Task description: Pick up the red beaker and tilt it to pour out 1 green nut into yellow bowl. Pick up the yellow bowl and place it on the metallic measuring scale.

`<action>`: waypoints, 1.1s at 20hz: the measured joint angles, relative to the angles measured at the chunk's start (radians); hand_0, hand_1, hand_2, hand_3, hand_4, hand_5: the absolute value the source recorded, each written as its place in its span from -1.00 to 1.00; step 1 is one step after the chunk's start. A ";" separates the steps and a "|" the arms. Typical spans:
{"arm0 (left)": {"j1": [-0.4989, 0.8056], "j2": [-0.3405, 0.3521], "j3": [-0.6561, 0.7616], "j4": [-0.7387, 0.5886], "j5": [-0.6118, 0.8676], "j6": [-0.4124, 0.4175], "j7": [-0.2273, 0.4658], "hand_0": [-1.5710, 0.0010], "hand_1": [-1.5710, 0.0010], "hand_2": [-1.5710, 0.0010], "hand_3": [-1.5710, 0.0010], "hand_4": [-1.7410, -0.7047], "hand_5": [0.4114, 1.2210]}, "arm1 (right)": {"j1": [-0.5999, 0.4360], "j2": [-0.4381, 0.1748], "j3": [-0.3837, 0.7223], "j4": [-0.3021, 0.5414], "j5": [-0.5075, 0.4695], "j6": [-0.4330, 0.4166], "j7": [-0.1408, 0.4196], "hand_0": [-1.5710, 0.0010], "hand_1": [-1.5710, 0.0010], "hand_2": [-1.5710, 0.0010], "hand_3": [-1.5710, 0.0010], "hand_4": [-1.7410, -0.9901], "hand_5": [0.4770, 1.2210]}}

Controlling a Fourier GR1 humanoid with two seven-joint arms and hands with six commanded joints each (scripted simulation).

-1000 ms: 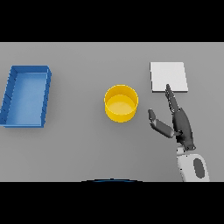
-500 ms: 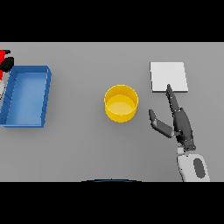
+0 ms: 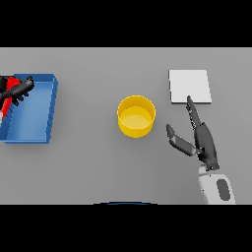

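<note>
The yellow bowl (image 3: 136,129) stands at the table's middle; I cannot make out a nut inside it. The metallic measuring scale (image 3: 190,85), a pale square plate, lies at the back right. At the far left edge, my left hand (image 3: 20,89) has its dark fingers curled round the red beaker (image 3: 6,102), held over the left end of a blue tray; the picture's edge cuts off much of the beaker. To the right of the bowl my right hand (image 3: 203,140) is open and apart from it, fingers straight and pointing at the scale, thumb spread toward the bowl.
A blue rectangular tray (image 3: 30,114) lies at the left, under my left hand and the beaker. Bare grey table separates the tray, the bowl and the scale.
My left hand, with the red beaker in it, has come in from the left edge and moved right over the blue tray. The right hand, bowl and scale have not moved.
</note>
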 measured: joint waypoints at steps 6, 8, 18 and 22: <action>0.005 0.036 -0.034 -0.003 -0.017 -0.101 0.003 0.67 0.71 0.72 0.76 0.93 -0.42 | -0.006 -0.008 -0.006 0.000 -0.011 0.009 -0.002 1.00 1.00 1.00 1.00 0.56 -0.43; -0.002 0.021 -0.041 0.027 -0.038 -0.086 -0.007 0.79 0.81 0.82 0.85 0.96 -0.42 | 0.007 -0.012 -0.004 -0.018 -0.009 0.009 0.004 1.00 1.00 1.00 1.00 0.54 -0.43; -0.004 0.000 -0.021 0.027 -0.067 0.004 -0.091 0.98 0.98 0.98 0.98 0.98 -0.33 | -0.057 -0.111 0.076 -0.029 0.119 0.089 0.040 1.00 1.00 1.00 1.00 0.52 -0.33; -0.011 -0.012 -0.011 0.025 -0.051 0.002 -0.109 0.99 0.99 0.99 0.99 0.97 -0.38 | -0.197 -0.246 0.185 0.005 0.311 0.179 0.088 1.00 1.00 1.00 1.00 0.39 -0.40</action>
